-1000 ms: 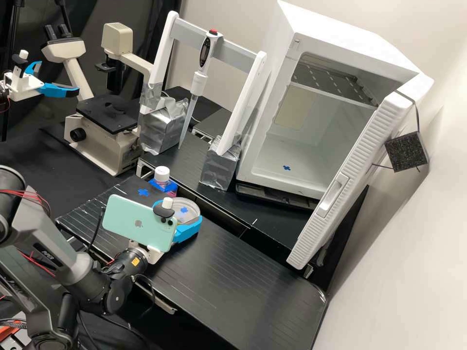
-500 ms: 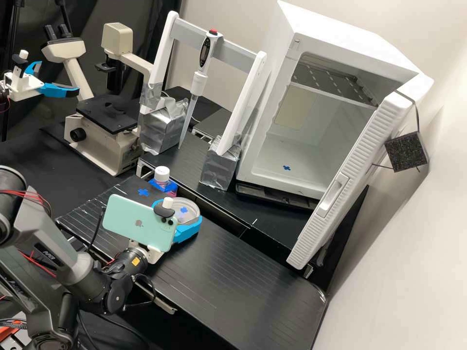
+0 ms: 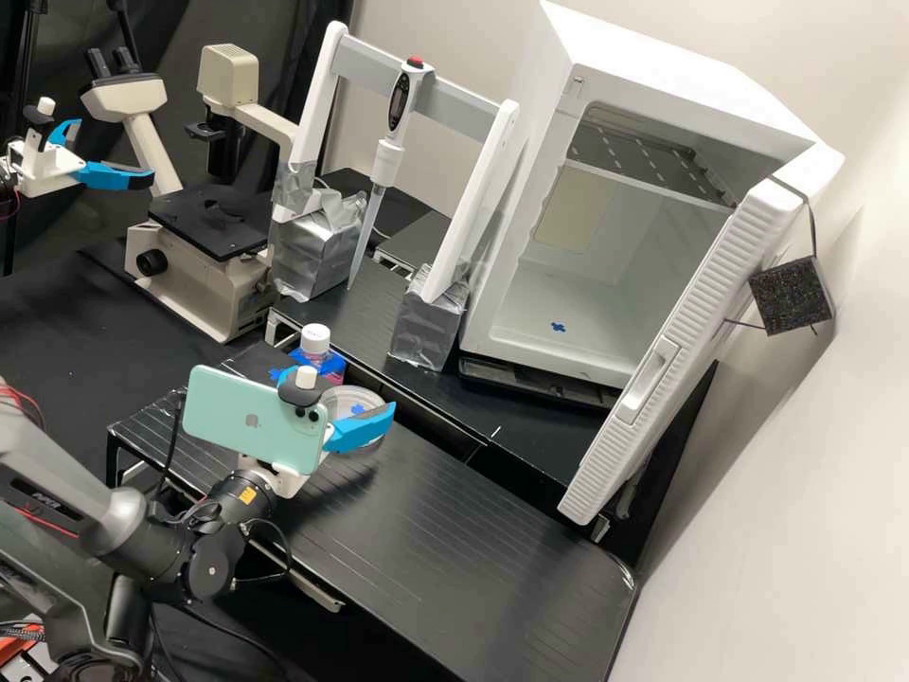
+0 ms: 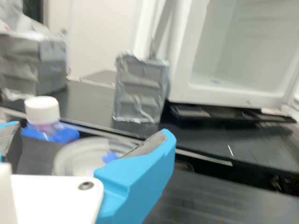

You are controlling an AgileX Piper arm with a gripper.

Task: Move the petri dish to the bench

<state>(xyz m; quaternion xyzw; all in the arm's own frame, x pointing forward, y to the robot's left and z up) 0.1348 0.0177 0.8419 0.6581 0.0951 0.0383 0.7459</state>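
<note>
Bright, diffuse light pales the white incubator (image 3: 663, 57), soft sheen lies on the black table (image 3: 454, 530), and a soft-edged shadow darkens the wall (image 3: 805, 549).

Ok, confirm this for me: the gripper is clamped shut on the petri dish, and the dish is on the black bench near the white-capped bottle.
Not shut: the wrist view shows the gripper open, its fingers well apart. The petri dish is on the black bench near the white-capped bottle.
</note>
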